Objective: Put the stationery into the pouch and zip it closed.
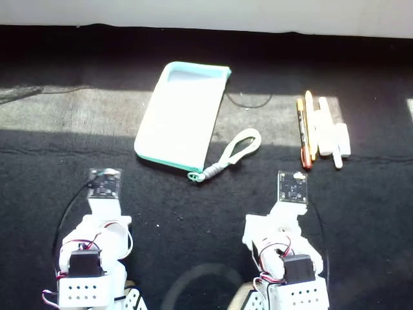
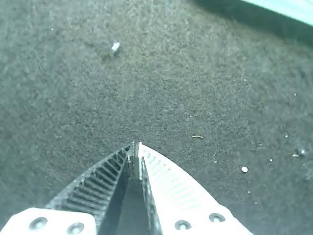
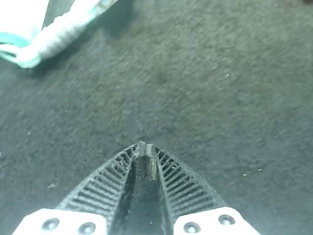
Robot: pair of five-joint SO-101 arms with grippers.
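Farther out from both, the pouch (image 1: 182, 116) lies flat at centre, with the stationery (image 1: 321, 132) to its right. The left gripper (image 2: 135, 146) and right gripper (image 3: 145, 147), fingers pressed together, hang over the dark mat (image 1: 193, 219), arms folded back near.

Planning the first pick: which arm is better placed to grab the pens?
Right, likely. The pens lie just ahead of the right gripper; the left gripper sits farther off, nearer the pouch. Both grippers are shut.
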